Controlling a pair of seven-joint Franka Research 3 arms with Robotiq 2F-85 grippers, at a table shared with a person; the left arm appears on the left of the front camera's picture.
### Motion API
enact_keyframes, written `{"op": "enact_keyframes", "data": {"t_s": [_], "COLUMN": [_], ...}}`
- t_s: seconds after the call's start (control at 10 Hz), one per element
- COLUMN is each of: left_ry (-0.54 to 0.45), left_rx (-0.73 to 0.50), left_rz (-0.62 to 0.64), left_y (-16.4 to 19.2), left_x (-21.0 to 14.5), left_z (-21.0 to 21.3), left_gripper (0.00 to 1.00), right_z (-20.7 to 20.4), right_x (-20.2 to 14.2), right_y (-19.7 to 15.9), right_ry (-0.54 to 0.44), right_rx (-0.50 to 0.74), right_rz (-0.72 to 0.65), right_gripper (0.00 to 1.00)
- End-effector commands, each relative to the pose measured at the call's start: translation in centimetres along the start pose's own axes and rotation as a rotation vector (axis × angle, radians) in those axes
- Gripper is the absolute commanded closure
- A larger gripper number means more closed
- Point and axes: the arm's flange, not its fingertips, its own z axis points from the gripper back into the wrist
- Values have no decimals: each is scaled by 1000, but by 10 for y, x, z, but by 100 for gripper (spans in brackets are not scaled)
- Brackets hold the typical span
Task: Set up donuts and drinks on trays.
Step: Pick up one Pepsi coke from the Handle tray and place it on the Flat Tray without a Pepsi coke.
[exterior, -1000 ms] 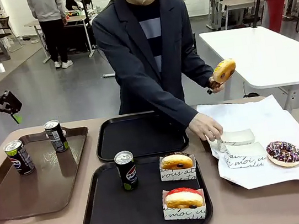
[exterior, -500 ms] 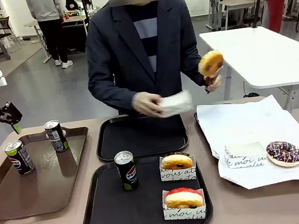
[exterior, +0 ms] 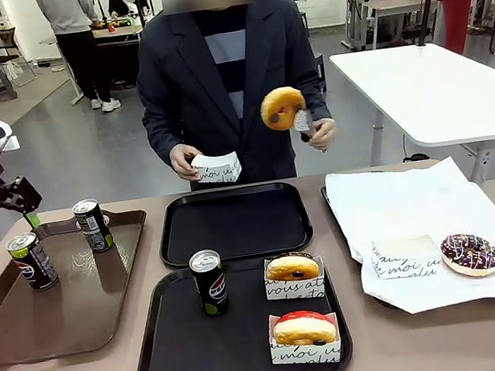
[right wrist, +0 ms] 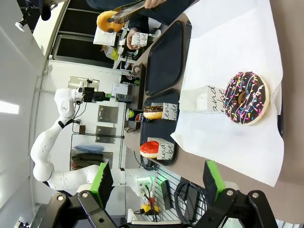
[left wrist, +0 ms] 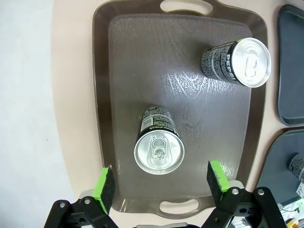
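Near black tray: soda can, two sleeved donuts.
Left tool spread above nearer can on brown tray. Best: centre, drop straight, pinch mid-body, spare neighbour can.
Right tool spread, facing sprinkled donut.
Far black tray bare; person's tongs hold yellow donut above.

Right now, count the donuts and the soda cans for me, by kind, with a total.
Donuts: 4 (one in the tongs, two on the near black tray, one on the white paper)
Cans: 3 (two on the brown tray, one on the near black tray)
Total: 7
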Motion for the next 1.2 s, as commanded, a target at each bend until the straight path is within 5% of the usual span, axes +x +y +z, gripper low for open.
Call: {"op": "enact_keyframes", "data": {"t_s": [0.0,1.1], "left_ry": [15,58], "left_rx": [-2,-16], "left_rz": [-16,-37], "left_y": [2,13], "left_x": [5,24], "left_z": [-10,-60], "left_gripper": [0,0], "right_z": [-1,-1], "right_x": [1,1], "right_y": [-1,-1], "right_ry": [-12,-12], "right_rx": [21,21], "right_rz": [18,18], "right_gripper": [0,0]}}
